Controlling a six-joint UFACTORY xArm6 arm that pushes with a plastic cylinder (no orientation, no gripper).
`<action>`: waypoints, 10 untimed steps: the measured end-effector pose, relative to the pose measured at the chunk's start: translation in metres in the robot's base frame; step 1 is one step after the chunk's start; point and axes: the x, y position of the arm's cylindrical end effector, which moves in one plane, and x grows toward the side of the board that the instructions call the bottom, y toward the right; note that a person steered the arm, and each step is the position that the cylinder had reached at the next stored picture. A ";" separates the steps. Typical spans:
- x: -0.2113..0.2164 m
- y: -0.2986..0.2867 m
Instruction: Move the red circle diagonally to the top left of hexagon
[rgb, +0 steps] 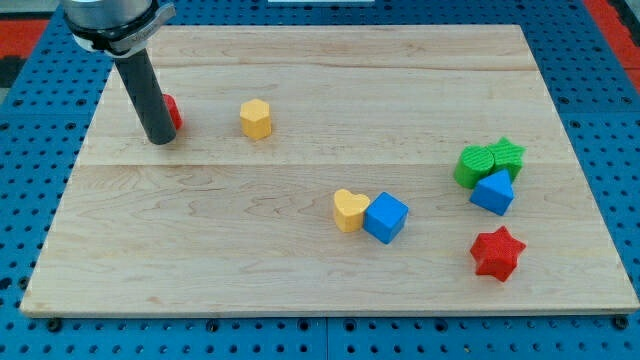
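Camera view: my tip (160, 140) down on the desk (300, 250), pressed against the red circle (174, 112) (mostly hidden behind the rod). No tool jaws here, just a rod. Circle left of yellow hexagon (256, 118); needs nudging upward, open board above.

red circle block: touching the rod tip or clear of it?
Touching, as far as the view shows. The red circle block sits right against my tip, half hidden behind the rod, at the left of the yellow hexagon block.

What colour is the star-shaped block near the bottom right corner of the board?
The star block is red; it shows clearly in the camera view.
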 end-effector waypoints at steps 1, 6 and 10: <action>0.002 -0.007; -0.007 0.014; -0.060 -0.046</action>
